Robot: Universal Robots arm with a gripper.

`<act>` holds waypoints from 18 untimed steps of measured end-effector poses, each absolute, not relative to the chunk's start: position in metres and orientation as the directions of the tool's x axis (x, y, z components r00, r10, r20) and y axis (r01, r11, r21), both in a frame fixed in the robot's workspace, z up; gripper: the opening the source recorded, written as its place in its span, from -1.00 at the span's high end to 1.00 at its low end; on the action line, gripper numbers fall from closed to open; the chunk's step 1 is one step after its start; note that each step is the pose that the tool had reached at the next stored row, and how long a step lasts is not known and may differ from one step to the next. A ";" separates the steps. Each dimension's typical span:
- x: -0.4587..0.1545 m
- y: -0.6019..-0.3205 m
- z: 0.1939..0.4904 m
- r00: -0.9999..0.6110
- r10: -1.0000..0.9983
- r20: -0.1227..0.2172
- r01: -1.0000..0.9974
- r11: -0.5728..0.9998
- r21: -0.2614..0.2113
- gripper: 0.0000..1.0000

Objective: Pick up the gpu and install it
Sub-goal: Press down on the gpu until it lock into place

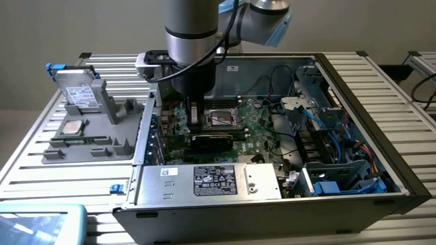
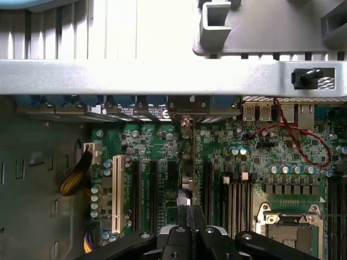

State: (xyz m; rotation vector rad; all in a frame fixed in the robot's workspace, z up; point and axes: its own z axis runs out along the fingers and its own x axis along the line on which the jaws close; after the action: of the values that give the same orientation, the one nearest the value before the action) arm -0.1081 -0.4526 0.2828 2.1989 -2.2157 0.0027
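Observation:
The gpu (image 1: 212,140) stands on edge inside the open computer case (image 1: 368,127), its black cooler facing the exterior camera and its lower edge down at the green motherboard (image 1: 256,122). My gripper (image 1: 196,127) reaches straight down onto the card's end toward the exterior view's left. In the wrist view the gpu (image 2: 187,168) shows edge-on as a thin strip over the expansion slots, running up to the case's rear wall. The black fingers of my gripper (image 2: 190,215) are shut on nothing. Whether the card is fully down in its slot cannot be told.
A grey parts fixture (image 1: 122,148) lies at the exterior view's left with a hard drive (image 1: 78,94), a processor (image 1: 71,127) and a memory stick (image 1: 81,139). The power supply (image 1: 211,181) and drive cages (image 1: 340,178) fill the case front. A red cable (image 2: 295,138) loops over the board.

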 end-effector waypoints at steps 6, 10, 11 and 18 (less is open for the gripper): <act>-0.113 -0.450 0.278 -0.011 -1.000 0.015 -1.000 0.011 -0.008 0.76; -0.116 -0.448 0.277 -0.014 -1.000 0.015 -1.000 0.014 -0.015 0.76; -0.117 -0.447 0.276 -0.015 -1.000 0.015 -1.000 0.014 -0.016 0.76; -0.118 -0.447 0.275 -0.023 -1.000 0.015 -1.000 0.023 -0.018 0.76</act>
State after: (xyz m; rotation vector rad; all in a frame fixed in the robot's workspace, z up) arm -0.1180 -0.4471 0.2746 2.1969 -2.2480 0.0372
